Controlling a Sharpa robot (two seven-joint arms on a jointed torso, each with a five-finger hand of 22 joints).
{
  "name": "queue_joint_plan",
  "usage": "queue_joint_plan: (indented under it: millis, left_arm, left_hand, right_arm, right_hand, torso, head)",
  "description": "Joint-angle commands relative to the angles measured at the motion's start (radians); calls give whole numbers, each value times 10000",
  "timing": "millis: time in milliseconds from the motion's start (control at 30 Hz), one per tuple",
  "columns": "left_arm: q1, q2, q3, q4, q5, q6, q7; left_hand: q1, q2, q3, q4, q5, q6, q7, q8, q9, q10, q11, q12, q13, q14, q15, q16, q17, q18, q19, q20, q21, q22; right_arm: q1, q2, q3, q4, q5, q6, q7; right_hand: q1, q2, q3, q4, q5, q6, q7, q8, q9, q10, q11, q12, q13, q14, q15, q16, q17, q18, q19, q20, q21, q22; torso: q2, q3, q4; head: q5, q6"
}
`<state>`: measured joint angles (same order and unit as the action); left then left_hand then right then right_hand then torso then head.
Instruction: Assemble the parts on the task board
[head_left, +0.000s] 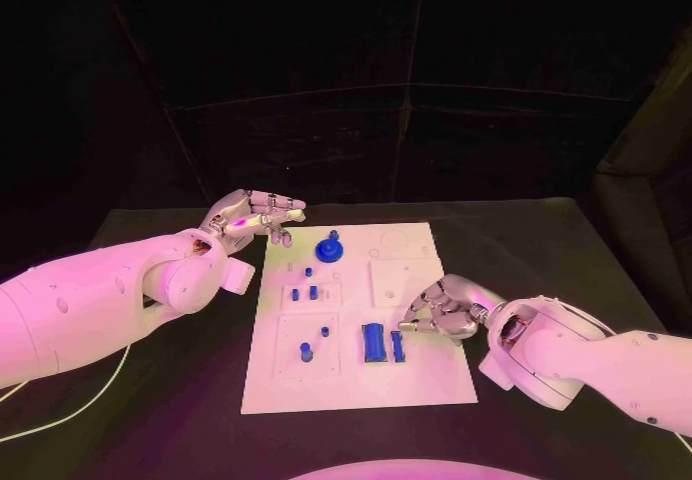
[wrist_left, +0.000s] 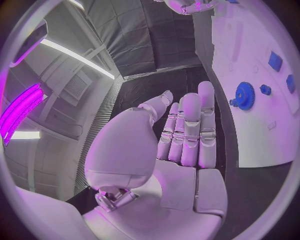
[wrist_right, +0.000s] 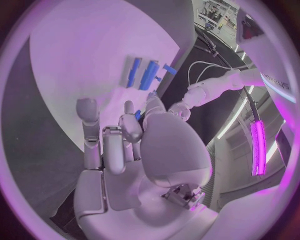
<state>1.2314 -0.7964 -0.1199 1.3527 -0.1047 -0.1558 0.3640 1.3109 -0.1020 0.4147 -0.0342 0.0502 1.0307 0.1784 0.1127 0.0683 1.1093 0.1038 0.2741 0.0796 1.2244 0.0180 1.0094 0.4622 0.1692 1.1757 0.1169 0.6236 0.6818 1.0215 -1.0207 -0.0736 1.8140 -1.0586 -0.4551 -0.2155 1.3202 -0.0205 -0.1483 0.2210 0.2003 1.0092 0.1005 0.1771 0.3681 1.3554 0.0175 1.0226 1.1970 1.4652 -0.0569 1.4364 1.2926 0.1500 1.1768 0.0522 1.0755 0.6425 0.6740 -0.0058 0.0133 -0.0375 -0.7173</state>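
At the middle of the black desk (head_left: 173, 400) lies the white task board (head_left: 418, 385), long side running away from the robot. Blue parts sit across it: a gear (head_left: 330, 248) stands near the far edge, a few small pegs (head_left: 309, 271) lie just below it, another small peg (head_left: 304, 350) stands in a recess near the front left, and two long blue blocks (head_left: 374, 343) lie side by side toward the front middle.

Just right of those blocks, the right hand (head_left: 441, 310) hangs well above the board with its fingers curled in. The right wrist view shows nothing pinched between its thumb and a fingertip, with the two long blocks lying further out on the board.

Off the far left corner of the board, the left hand (head_left: 253, 217) hovers beside the gear without touching it. From the left wrist view its fingers (wrist_left: 190, 125) lie straight and close together, palm bare, holding nothing, with the gear beyond the fingertips.
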Motion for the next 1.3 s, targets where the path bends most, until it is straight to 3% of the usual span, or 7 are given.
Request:
queue_joint_plan:
  millis: [33, 400, 733, 767, 1000, 1033, 1300]
  left_arm:
    - [15, 24, 2, -61, 480, -67, 256]
    - [14, 499, -5, -940, 1503, -187, 1116]
    - [-85, 1290, 2, -2047, 1799, -381, 1593]
    - [-91, 1192, -10, -1907, 1431, -232, 1003]
    - [-257, 1093, 106, -1514, 1394, -802, 1056]
    - [-304, 1065, 139, -1404, 1384, -961, 1071]
    - [-941, 685, 586, 104, 1242, -3146, 1278]
  left_hand:
    - [-66, 51, -145, 9, -5, -102, 22, 10, -7, -150, 10, 67, -6, -405, 38, -381, -186, 127, -294, 43, -276, -152]
    - [-135, 87, -182, 237, 29, -343, -30, -132, -24, -368, 343, -781, -176, -2846, 931, -5393, -2515, -131, -3803, 878, -3798, -2389]
    - [-15, 196, -472, 276, -5, -270, -39, -404, -23, -349, 523, -1719, -177, -2504, 1183, -7378, -3437, 163, -3849, 1410, -4800, -3567]
    - [-3948, 1020, -1538, 342, -502, -3292, -536, -1127, -683, -3574, 16, -1990, -796, -5467, 778, -8144, -3769, -508, -6256, 633, -5206, -4509]
    - [-5928, 1020, -2128, 342, -502, -4809, -818, -1127, -683, -5207, -184, -2741, -796, -6913, 566, -8598, -4622, -645, -7426, 249, -5450, -5031]
    - [-6208, 1020, -2206, 342, -502, -5023, -857, -1127, -683, -5437, -219, -2741, -796, -7120, 537, -8657, -4622, -667, -7594, 194, -5477, -5101]
    - [-8195, 1020, -2764, 342, -502, -6546, -1784, -1127, -683, -7064, -1038, -2741, -796, -8597, -180, -9069, -4622, -882, -8793, -199, -6236, -5594]
  right_arm:
    - [337, 177, 23, -634, 3791, -448, 3262]
    - [939, 2150, 138, -4424, 7997, 789, 6204]
    - [992, 3692, 259, -6952, 8847, 1546, 6951]
    - [969, 3558, 250, -6728, 8052, 908, 6179]
    - [878, 3405, 314, -6157, 8389, 368, 6336]
    - [853, 3362, 333, -5998, 8484, 217, 6379]
    - [521, 2804, 568, -3919, 9712, -1750, 6949]
  right_hand:
    - [530, 193, 32, -323, 13, -192, 136, -145, -110, -1795, 118, -3726, -2538, -307, 123, -1776, -2238, 314, -905, 134, -1281, -1602]
    - [1924, 686, 99, -933, -480, -274, 839, -1055, -1115, -3152, 1160, -8815, -8130, -4073, 1490, -11141, -9714, 169, -3313, 1402, -5917, -4278]
    - [1662, 1156, 45, -1796, -488, 203, 891, -1133, -2273, -2093, 1143, -9471, -10911, -2573, 1470, -13065, -11503, 338, -2226, 1529, -7226, -5207]
    - [-2805, 205, 468, -2210, -921, -2958, 322, -1771, -2657, -5596, 740, -10226, -11152, -6262, 569, -13413, -11889, -303, -5145, 901, -8245, -5551]
    - [-4991, 205, 688, -2210, -1157, -4414, 48, -1771, -2897, -7230, 550, -10226, -11970, -7986, 569, -13637, -12133, -425, -6505, 610, -8799, -6425]
    - [-5306, 205, 713, -2210, -1193, -4634, 7, -1771, -2927, -7474, -175, -10226, -11970, -8241, 569, -13663, -12163, -473, -6707, 567, -8873, -6425]
    - [-7549, 205, 1483, -2210, -2003, -6186, -282, -1771, -3681, -9200, -175, -10226, -11970, -10066, 569, -14364, -12926, -691, -8144, 255, -9410, -6425]
  torso:
    - [-153, -77, 40]
    - [-490, -239, 47]
    - [-585, -215, 120]
    - [-558, -217, 89]
    - [-844, -111, 3]
    - [-924, -81, -21]
    - [-1298, 58, -133]
  head:
    - [-110, 241]
    - [-320, 1118]
    - [-281, 1715]
    - [-297, 1585]
    - [-38, 1426]
    - [35, 1382]
    - [375, 1173]
